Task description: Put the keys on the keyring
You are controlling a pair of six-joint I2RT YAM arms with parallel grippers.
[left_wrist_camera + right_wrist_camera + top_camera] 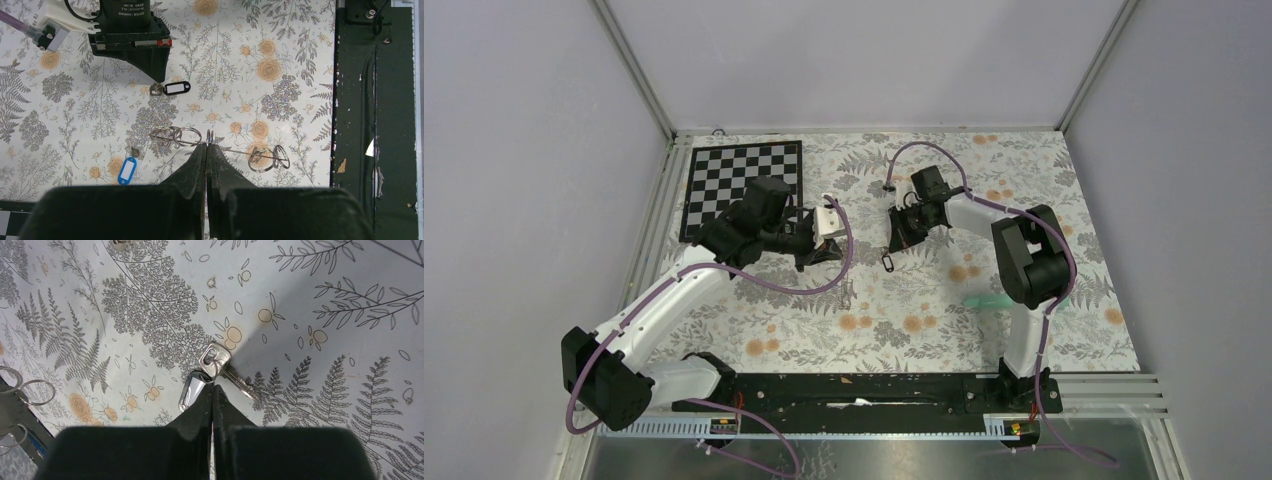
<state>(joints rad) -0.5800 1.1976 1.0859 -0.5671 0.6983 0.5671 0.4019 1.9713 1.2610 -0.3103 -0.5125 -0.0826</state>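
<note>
My left gripper (208, 146) is shut on a thin wire keyring (209, 136) that shows edge-on at its tips. More wire rings (176, 136) hang in the air to either side of it. The blue-tagged key (128, 170) lies on the cloth to the left. The black-tagged key (216, 360) rests on the cloth with its tag (192, 391) beside it. My right gripper (214, 386) is shut on the small link joining that key and tag. From above, the right gripper (894, 245) stands just over the black tag (887, 262), with the left gripper (822, 255) close by.
A black-and-white chequered board (744, 190) lies at the back left. A teal stick (986, 302) rests on the cloth by the right arm. A black rail (375, 100) runs along the table's near edge. Wire rings (846, 293) hang from the left gripper.
</note>
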